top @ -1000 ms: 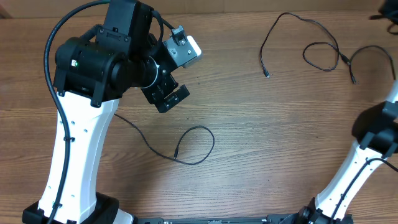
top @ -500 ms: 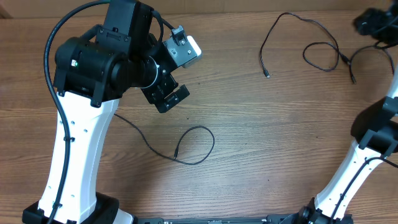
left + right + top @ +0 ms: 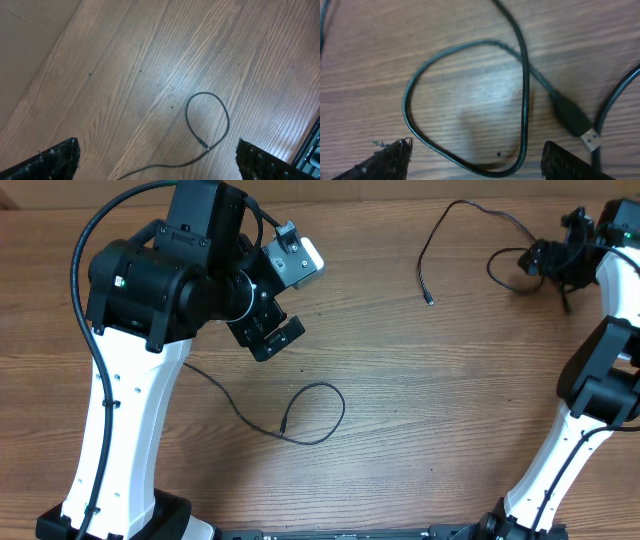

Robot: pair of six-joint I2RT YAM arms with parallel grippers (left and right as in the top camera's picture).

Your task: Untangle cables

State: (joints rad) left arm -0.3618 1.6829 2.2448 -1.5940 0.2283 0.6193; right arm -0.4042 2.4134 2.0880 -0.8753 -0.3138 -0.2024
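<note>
Three thin black cables lie on the wooden table. One cable [image 3: 340, 405] curls into a loop at centre front; the left wrist view shows that loop [image 3: 228, 120] and its plug tip [image 3: 202, 145] ahead of my left gripper [image 3: 157, 165], which is open and well above the table [image 3: 275, 338]. Another cable [image 3: 428, 298] arcs across the back right and ends in a small loop [image 3: 497, 275]. My right gripper [image 3: 548, 258] hovers open at this loop. In the right wrist view the loop's lower bend [image 3: 522, 105] lies between the open fingers [image 3: 480, 165], beside a USB plug [image 3: 575, 120].
The left arm's white column and black body [image 3: 150, 290] cover the table's left side. The right arm's white link [image 3: 560, 450] rises along the right edge. The table's back edge runs just behind the back cable.
My right arm has swung in from the top right corner, leftward and down over the cable's small loop, and its jaws have gone from shut to open. The left arm has not moved.
</note>
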